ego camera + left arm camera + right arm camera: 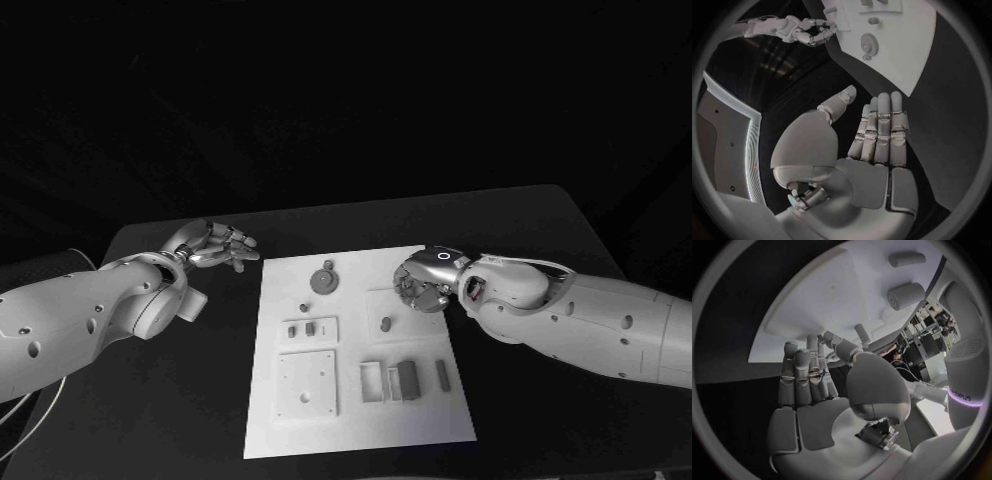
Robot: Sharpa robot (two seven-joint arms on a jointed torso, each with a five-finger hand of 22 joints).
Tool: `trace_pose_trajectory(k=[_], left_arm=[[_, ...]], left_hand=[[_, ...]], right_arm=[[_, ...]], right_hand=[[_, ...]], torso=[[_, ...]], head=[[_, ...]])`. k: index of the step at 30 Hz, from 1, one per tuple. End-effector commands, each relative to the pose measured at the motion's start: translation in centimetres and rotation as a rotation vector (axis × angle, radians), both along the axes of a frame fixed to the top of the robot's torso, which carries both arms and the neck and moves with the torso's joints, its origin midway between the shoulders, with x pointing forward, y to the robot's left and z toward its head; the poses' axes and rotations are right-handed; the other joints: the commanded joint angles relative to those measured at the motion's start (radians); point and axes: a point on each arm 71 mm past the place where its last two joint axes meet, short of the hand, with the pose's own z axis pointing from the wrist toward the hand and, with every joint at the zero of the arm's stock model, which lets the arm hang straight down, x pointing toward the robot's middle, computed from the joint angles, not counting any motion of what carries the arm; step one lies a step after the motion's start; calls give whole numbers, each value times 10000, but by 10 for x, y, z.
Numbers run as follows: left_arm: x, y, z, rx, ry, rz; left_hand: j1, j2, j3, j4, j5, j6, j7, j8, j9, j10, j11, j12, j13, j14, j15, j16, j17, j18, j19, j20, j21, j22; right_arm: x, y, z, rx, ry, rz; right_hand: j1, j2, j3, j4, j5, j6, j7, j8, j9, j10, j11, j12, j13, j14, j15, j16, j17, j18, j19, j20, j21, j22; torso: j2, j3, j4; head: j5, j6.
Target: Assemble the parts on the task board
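The white task board [361,420] lies in the middle of the black table with several grey parts on it. A round part [326,282] sits near its far edge, an oval one [385,324] further in, and several slim blocks [397,378] nearer me. My left hand [214,245] hovers over the bare table just left of the board's far corner; in its wrist view the fingers [879,130] are straight and hold nothing. My right hand [426,285] is over the board's right edge. Its thumb [842,347] bends toward its fingertips, and nothing is pinched there.
A square plate [307,383] and a smaller plate with two small pieces [303,328] lie on the board's left half. Two short cylinders [904,294] are on the board nearer me than my right hand. Dark table surrounds the board on both sides.
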Motion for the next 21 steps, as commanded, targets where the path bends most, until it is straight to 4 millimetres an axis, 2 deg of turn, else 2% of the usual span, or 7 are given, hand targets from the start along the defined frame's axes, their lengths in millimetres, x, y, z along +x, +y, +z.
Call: trace_pose_trajectory(k=[1,9,13,19,21], left_arm=[[0,-2,1,-144,0,-149],[0,-3,1,-147,21,-168],[0,-3,0,-138,50,-159],[0,-3,0,-129,119,-167],[0,-2,0,-128,132,-171]], left_hand=[[-23,82,-43,11,-46,-63,-1,41,9,-86,11,-12,-17,-18,30,-71,19,147,-12,30,-43,-17],[-15,92,-48,12,-46,-73,3,37,8,-91,11,-10,-18,-8,29,-77,29,149,-1,28,-50,-21],[-10,94,-51,10,-45,-77,5,35,8,-95,12,-10,-19,-3,28,-80,35,150,4,27,-54,-23],[-3,84,-63,5,-47,-94,11,27,6,-115,17,-15,-24,3,29,-92,48,151,13,28,-65,-28],[-3,84,-66,6,-47,-99,13,25,5,-121,20,-16,-25,5,29,-95,51,151,16,28,-67,-29]], right_arm=[[0,2,-2,-291,-2,112],[1,5,-4,-365,-9,136],[1,6,-5,-353,-54,121],[0,7,-4,-308,-110,116],[0,7,-4,-315,-119,113]], right_hand=[[8,138,166,41,65,116,-27,44,8,114,0,-46,-8,84,-20,57,-14,-15,90,-2,48,42],[-3,179,276,21,54,185,-51,64,11,204,-26,-62,-12,147,-45,84,-17,-15,147,-21,69,67],[-34,13,299,-15,50,159,-41,37,-3,208,-23,-109,-31,176,-44,92,-22,-15,180,-39,83,87],[-141,-481,340,19,48,38,20,-60,-60,-112,114,-402,-160,91,75,52,-46,-15,168,-39,38,105],[-134,-515,350,17,46,43,19,-60,-62,-160,139,-441,-177,78,96,56,-44,-15,166,-38,33,108]], torso=[[1,4,-1],[-1,5,6],[3,4,4],[-2,2,-4],[-3,1,-4]], head=[[7,-10],[5,-34],[2,-57],[9,-60],[10,-66]])
